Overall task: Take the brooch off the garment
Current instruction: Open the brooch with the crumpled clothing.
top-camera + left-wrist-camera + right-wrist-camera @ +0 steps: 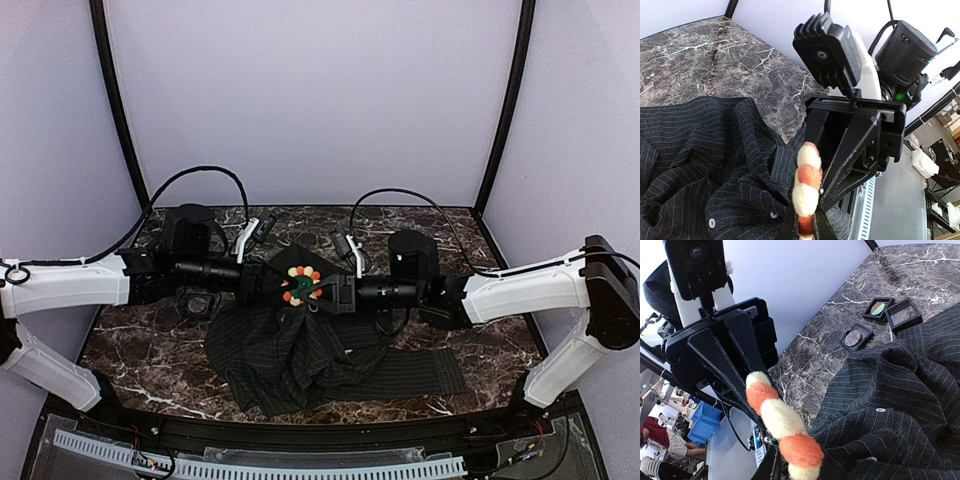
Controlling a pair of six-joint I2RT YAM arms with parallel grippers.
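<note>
Logging one dark, veined marble-look table (150,340); one crumpled black pinstriped cloth garment (300,360); two black claws, left claw (278,284) clenched, right claw (324,290) we cannot tell; three square black boxes (855,336) (878,308) (903,315); one round fuzzy orange-and-white beaded brooch (301,285) between both claw tips, over the garment.

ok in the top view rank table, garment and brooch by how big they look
1. table
2. garment
3. brooch
The gaps in size are wide, so nearness to the camera changes nothing.
</note>
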